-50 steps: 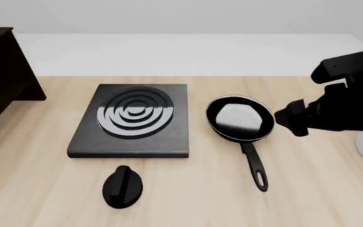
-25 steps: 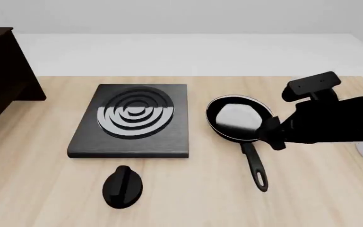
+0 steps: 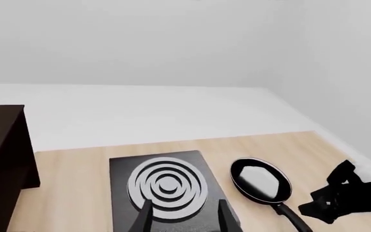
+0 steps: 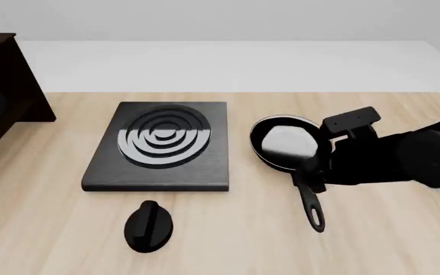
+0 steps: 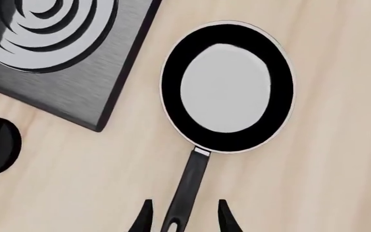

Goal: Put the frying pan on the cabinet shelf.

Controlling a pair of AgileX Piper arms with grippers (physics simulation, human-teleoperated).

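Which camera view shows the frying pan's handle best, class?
The right wrist view: the frying pan handle runs clear between the open right tool fingers. The front view has the arm covering the handle's upper part; the left wrist view crops it.

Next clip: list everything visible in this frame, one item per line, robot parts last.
frying pan: one, black with glossy pale inside, on the table right of the stove plate, handle toward the arms' side.
stove plate: one, square, black with silver rings, centre of the table.
knob: one, black oval, on the table nearer the arms than the stove plate.
cabinet: one, dark brown, at the table's far left edge, partly out of frame.
table: one, light wood.
left gripper: one, black, open, left of the stove plate, holding nothing.
right gripper: one, black, open, its fingertips either side of the pan's handle; contact cannot be told.
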